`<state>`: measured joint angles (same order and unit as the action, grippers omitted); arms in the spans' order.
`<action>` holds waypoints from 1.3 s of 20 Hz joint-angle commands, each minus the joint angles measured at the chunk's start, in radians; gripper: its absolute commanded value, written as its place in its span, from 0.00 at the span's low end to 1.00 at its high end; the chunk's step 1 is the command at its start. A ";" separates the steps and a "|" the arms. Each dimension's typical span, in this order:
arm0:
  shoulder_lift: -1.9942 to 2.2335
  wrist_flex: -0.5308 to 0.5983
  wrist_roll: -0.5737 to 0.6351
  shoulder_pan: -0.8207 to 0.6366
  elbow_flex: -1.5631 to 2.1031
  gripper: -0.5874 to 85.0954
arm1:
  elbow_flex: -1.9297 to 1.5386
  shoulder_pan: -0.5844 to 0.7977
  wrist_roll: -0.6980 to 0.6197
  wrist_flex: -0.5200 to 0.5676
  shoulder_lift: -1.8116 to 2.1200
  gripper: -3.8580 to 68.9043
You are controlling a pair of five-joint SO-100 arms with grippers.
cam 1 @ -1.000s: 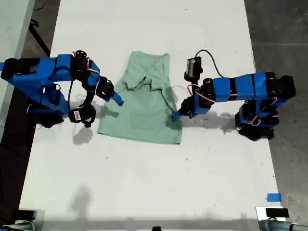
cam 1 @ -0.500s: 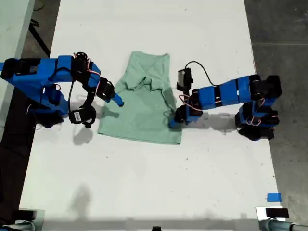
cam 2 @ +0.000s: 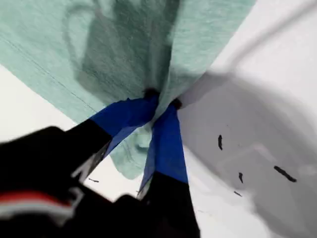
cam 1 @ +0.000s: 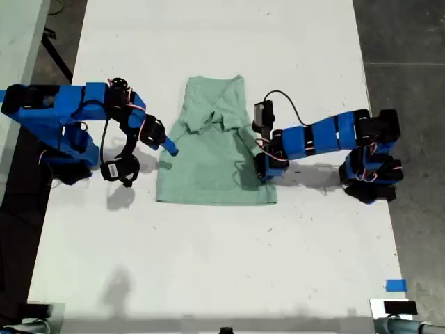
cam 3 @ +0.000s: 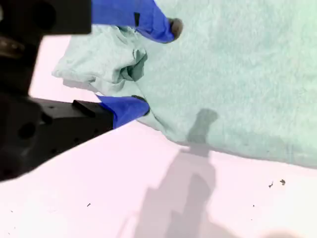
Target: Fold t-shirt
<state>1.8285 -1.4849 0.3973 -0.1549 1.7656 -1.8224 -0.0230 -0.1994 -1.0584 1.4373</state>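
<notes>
On the t-shirt (cam 1: 212,160), my first end effector (cam 2: 161,101) pinches cloth; my second (cam 3: 158,67) gapes.

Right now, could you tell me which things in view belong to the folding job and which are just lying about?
Part of the job:
the t-shirt
my first gripper, pinching its edge
my second gripper, open at the opposite edge

Just lying about:
the blue tape piece on the white table
</notes>
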 commanded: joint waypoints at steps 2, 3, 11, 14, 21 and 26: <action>0.028 0.014 -0.009 0.012 -0.005 0.29 | 0.152 -0.003 -0.021 -0.184 0.041 0.06; 0.028 0.014 -0.009 0.012 -0.005 0.29 | 0.198 -0.003 -0.035 -0.229 0.055 0.06; 0.032 0.023 -0.009 0.015 0.009 0.29 | 0.604 -0.005 -0.054 -0.330 -0.029 0.05; 0.031 0.025 -0.009 0.014 0.009 0.29 | 0.746 -0.012 -0.009 -0.265 -0.153 0.05; 0.043 0.028 -0.012 0.015 0.029 0.29 | 0.801 -0.008 0.072 -0.164 -0.360 0.07; 0.066 0.014 -0.031 0.011 0.032 0.28 | 1.055 0.020 -0.041 -0.383 -0.287 0.51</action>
<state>1.8484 -1.4726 0.3774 -0.1488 1.8055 -0.8652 -0.0245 -0.2224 -1.3929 1.0584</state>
